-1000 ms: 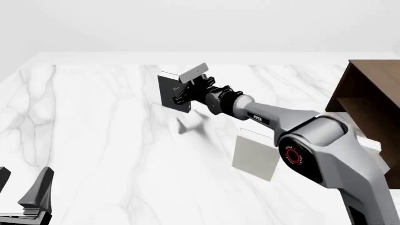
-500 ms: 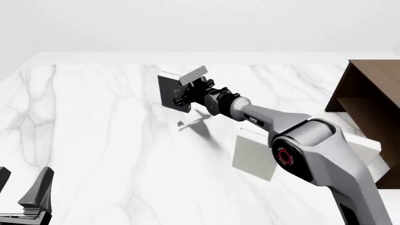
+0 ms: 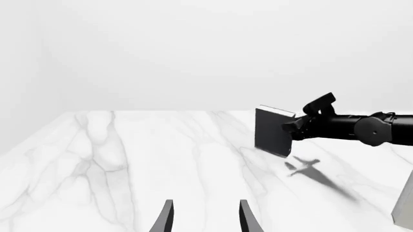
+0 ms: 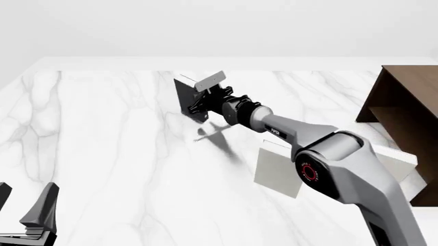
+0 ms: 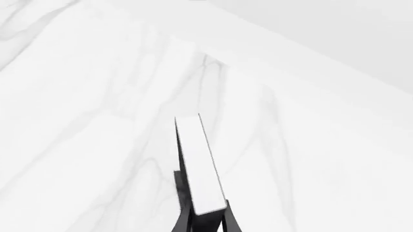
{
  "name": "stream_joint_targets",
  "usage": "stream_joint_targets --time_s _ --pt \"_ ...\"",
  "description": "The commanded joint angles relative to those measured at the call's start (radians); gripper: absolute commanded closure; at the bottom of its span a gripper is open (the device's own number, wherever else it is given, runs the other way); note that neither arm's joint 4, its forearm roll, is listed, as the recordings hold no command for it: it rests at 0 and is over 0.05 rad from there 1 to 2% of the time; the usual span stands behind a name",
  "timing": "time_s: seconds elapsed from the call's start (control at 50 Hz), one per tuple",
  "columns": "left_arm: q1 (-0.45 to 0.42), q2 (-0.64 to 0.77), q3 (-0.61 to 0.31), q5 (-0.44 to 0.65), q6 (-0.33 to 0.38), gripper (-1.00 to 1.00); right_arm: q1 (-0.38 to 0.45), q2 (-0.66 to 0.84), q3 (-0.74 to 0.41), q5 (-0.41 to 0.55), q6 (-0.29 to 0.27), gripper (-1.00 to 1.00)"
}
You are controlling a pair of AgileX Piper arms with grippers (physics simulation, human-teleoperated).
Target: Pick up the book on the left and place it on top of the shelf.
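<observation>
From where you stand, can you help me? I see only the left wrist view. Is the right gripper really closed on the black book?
Observer: Yes. In the right wrist view the right gripper is shut on the black book, its white page edge facing the camera.
Operator: Is the shelf near? I cannot see it.
Observer: In the front view the shelf stands at the far right, apart from the book.
Operator: Is anything between them?
Observer: Yes, a pale grey book stands upright under the right arm.
</observation>
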Motion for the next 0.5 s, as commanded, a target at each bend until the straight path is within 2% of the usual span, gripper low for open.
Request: stream_joint_targets --time_s 0.02,0.18,0.26,0.5 --pt "0.000 0.000 0.000 0.000 0.000 -1.00 0.012 -0.022 0.046 -0.031 0.008 1.00" --pt "0.000 0.000 0.000 0.000 0.000 -1.00 -0.007 -0.053 0.076 -0.050 0.012 1.00" --pt "0.000 0.000 0.000 0.000 0.000 -1.00 -0.004 -0.134 0.157 -0.083 0.042 1.00" --pt "0.000 0.000 0.000 0.000 0.000 -1.00 -0.019 -0.373 0.391 -0.147 0.022 1.00"
